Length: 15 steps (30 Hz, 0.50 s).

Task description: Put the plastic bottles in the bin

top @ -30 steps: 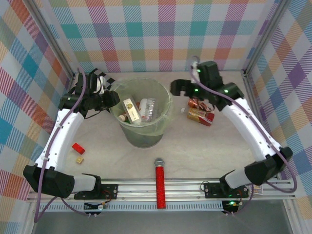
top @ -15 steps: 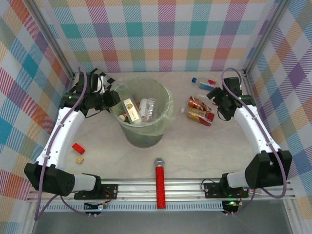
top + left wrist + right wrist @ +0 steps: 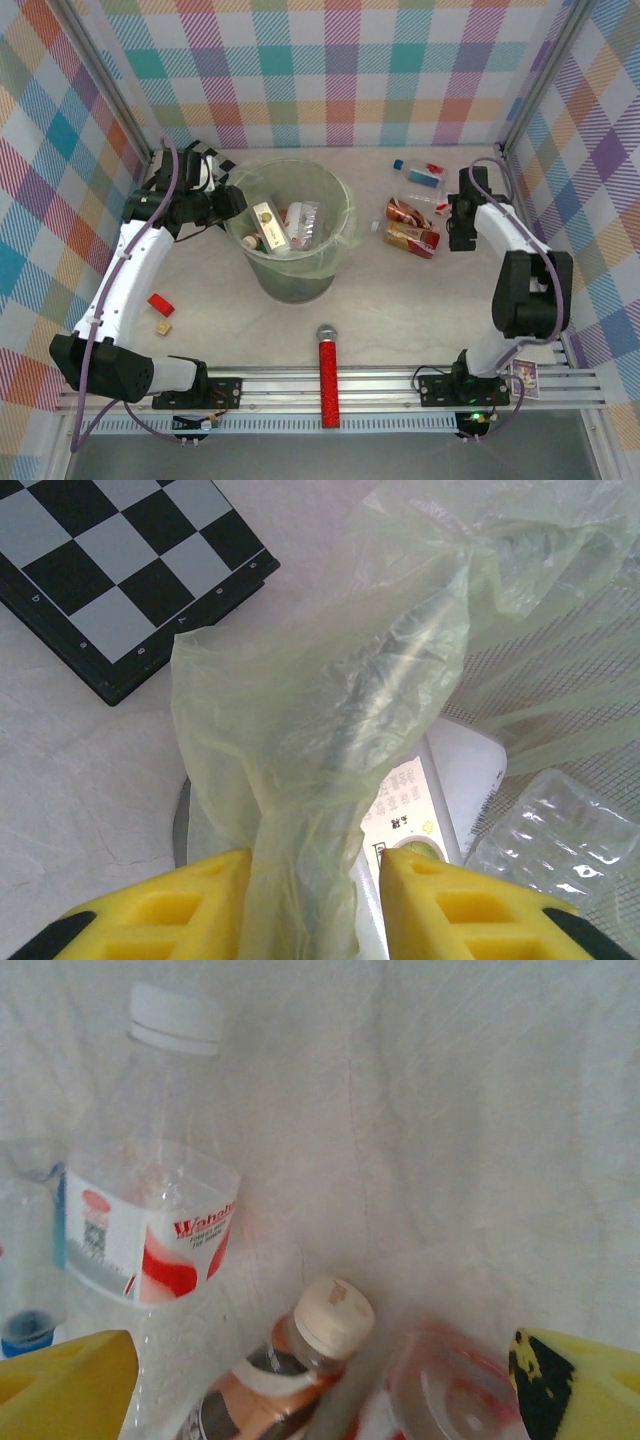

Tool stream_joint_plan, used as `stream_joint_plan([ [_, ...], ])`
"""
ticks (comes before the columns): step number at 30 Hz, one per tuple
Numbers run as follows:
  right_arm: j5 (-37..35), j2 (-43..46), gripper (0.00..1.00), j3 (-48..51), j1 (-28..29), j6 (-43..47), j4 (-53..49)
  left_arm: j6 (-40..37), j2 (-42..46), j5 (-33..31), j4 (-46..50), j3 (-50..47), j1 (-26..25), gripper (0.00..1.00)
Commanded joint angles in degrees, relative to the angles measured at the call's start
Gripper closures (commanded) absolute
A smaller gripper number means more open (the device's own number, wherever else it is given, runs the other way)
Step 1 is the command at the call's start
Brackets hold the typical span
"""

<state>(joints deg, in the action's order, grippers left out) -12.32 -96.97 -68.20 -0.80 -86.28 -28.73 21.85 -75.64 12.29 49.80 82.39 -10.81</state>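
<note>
We see a large round pale-green bin standing on a pale table, lined with a thin plastic bag. Several bottles lie inside the bin, and more wait outside it. At the bin's left rim the left claw is clenched on a bunched fold of the bag, with a yellow finger on each side of the film. Just beyond the bin on that same side lies a black-and-grey chessboard. To the right of the bin, near but not touching it, a cluster of loose bottles lies on its side. The right claw hangs over that cluster, released, its yellow fingers spread wide and gripping nothing. Beneath it we make out a clear bottle with a white cap and a red-and-white label, a copper-coloured bottle with a cream cap, and a clear bottle with red markings. Farther right of the bin and toward the back lies a clear bottle with a blue cap. In front of the bin lies a red glittery microphone. To the bin's front left sit a small red block and a smaller tan block.
</note>
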Motion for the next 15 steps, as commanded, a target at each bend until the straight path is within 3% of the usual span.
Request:
stream_joint_plan([
  [1,2.2,-4.8,0.05,-4.3,-0.6,-2.5,5.1,0.6,0.4,-0.2,0.2,1.1,-0.7,0.62],
  [15,4.9,-19.5,0.09,-13.4,-3.0,1.1,9.3,0.5,1.2,-1.0,1.1,1.8,-0.7,0.62],
])
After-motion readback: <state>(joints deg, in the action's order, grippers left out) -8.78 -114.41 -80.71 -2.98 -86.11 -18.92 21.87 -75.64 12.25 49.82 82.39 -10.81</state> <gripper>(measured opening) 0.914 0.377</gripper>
